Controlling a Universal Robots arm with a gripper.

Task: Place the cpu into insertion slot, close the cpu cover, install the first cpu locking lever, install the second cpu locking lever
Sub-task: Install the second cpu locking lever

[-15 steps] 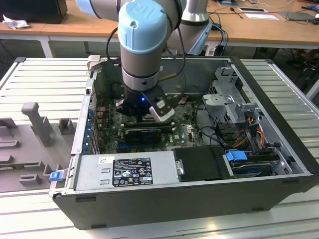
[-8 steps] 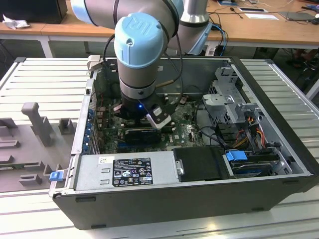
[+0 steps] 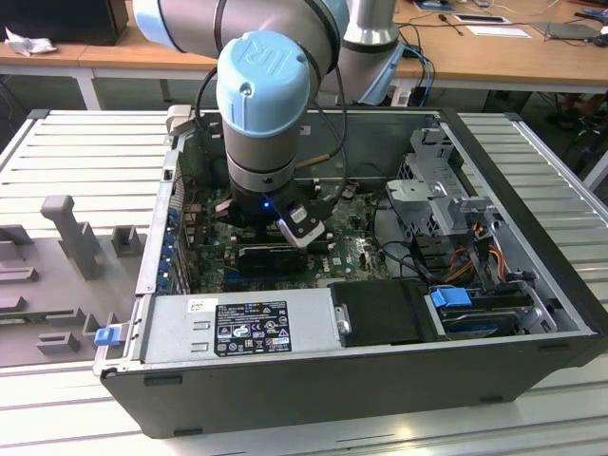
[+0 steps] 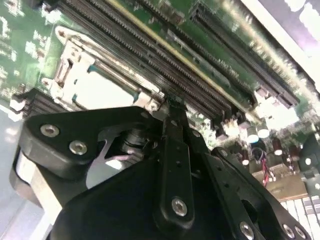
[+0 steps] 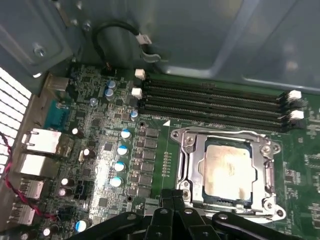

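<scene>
Silver cpu cover (image 5: 227,167) is lying closed over the cpu (image 5: 227,169), pinning it in the insertion slot (image 5: 192,172); the gripper (image 5: 172,200), jaws pinched narrow and empty, is hovering beside it.

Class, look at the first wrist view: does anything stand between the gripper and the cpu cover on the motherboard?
Nothing visible does. The gripper sits right at the near edge of the cpu cover, which lies closed over the cpu in the insertion slot. The memory slots lie on the cover's far side.
</scene>
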